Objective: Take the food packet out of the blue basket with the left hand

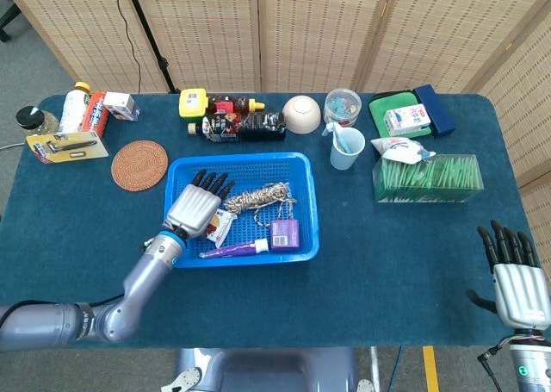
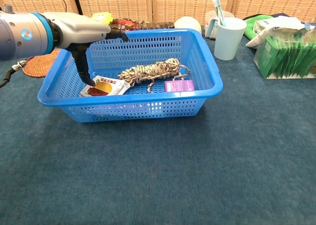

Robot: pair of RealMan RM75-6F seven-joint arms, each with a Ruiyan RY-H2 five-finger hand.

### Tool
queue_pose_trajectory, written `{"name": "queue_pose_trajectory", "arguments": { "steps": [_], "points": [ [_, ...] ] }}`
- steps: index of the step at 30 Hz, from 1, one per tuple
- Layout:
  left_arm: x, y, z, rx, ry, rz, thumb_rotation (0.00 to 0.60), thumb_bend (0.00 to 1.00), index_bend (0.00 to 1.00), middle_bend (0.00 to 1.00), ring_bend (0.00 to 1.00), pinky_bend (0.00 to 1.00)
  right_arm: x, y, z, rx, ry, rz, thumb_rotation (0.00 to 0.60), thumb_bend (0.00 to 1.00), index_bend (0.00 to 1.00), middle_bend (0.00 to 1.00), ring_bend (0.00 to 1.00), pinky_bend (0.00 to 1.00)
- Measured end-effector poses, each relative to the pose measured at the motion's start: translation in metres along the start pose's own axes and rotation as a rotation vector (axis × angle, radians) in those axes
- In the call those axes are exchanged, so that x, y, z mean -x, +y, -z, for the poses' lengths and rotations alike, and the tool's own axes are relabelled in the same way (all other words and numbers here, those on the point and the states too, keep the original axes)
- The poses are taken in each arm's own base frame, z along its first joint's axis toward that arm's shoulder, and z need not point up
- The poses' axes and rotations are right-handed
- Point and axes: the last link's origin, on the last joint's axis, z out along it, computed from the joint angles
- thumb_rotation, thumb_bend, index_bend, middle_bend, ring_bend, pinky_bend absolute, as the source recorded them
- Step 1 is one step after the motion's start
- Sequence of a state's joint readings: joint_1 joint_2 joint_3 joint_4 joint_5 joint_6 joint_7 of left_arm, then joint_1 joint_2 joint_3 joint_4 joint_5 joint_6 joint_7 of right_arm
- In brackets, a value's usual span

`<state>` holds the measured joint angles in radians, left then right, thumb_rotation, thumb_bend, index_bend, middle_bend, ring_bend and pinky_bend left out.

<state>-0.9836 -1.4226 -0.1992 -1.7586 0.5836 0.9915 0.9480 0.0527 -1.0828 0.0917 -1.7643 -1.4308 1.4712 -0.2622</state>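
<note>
The blue basket (image 1: 303, 211) (image 2: 207, 67) stands mid-table. The food packet (image 2: 104, 86), white with a red and yellow picture, lies flat at the basket's left front; in the head view its right part (image 1: 220, 227) shows past my hand. My left hand (image 1: 195, 207) (image 2: 81, 34) hovers over the packet inside the basket, fingers spread and pointing to the back, thumb hanging down beside the packet's left end. It holds nothing. My right hand (image 1: 515, 276) hovers open at the table's front right corner, far from the basket.
Also in the basket are a coil of rope (image 2: 150, 70), a purple box (image 2: 178, 85) and a purple tube (image 1: 234, 250). A cork coaster (image 1: 139, 164) lies left of the basket. Bottles, a bowl, a cup (image 1: 346, 147) and a green-filled box (image 1: 428, 177) line the back and right.
</note>
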Motion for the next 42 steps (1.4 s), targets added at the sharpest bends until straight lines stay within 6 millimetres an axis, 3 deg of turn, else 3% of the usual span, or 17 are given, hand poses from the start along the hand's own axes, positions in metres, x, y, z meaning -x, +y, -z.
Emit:
{"name": "queue_pose_trajectory", "arguments": {
  "steps": [28,38,42],
  "points": [
    [0.030,0.026,-0.023,-0.097,-0.163,-0.028,0.600,0.00,0.00,0.00,0.00,0.00,0.002,0.003,-0.005,0.013,-0.017,-0.009,0.600,0.00,0.00,0.00,0.00,0.00],
    [0.033,0.023,-0.029,-0.143,-0.159,-0.032,0.600,0.00,0.00,0.00,0.00,0.00,0.003,0.003,-0.006,0.011,-0.024,-0.013,0.600,0.00,0.00,0.00,0.00,0.00],
    [0.034,0.023,-0.032,-0.149,-0.135,-0.042,0.600,0.00,0.00,0.00,0.00,0.11,0.003,0.003,-0.006,0.009,-0.026,-0.015,0.600,0.00,0.00,0.00,0.00,0.00]
  ]
}}
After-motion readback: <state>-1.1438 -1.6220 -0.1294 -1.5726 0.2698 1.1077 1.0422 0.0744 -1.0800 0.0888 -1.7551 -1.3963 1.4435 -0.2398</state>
